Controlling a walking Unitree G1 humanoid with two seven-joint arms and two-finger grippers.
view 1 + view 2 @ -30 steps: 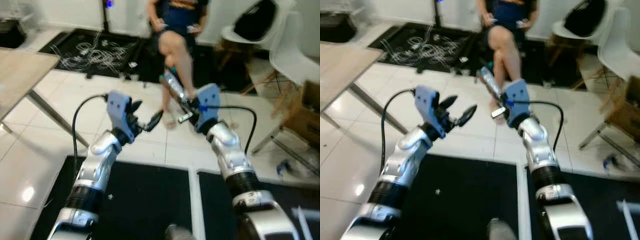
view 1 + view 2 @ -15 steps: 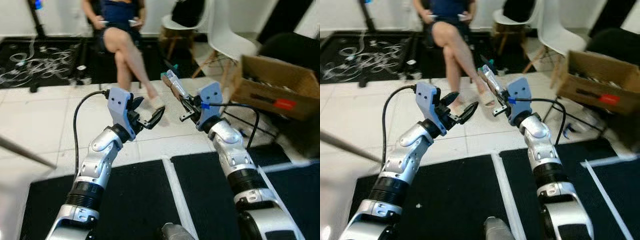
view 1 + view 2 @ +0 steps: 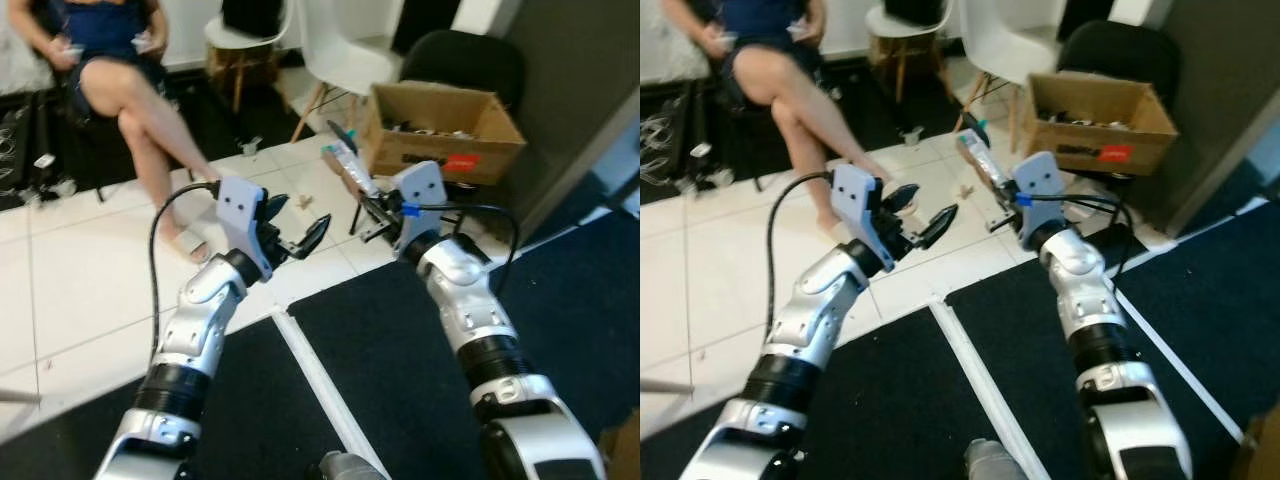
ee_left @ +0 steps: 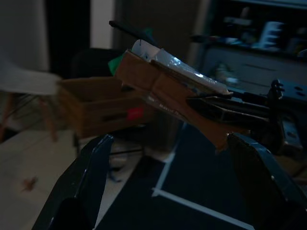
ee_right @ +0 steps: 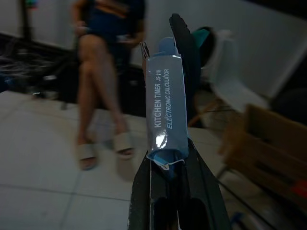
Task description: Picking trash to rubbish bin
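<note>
Left hand (image 4: 172, 187) fingers (image 4: 84, 187) spread wide — beyond, right hand (image 4: 230, 108) clamps a flat cardboard package (image 4: 163, 84); open cardboard box (image 4: 98, 110) behind.

The packet (image 5: 165, 103) is pale blue with white lettering on one face, brown card (image 4: 158, 84) on the other. The box (image 3: 440, 130) is brown with a red label. The floor (image 3: 90, 290) is white tile beside black mats (image 3: 400, 350) edged in white; two chairs (image 3: 335, 45) are white, the one behind the box black.
</note>
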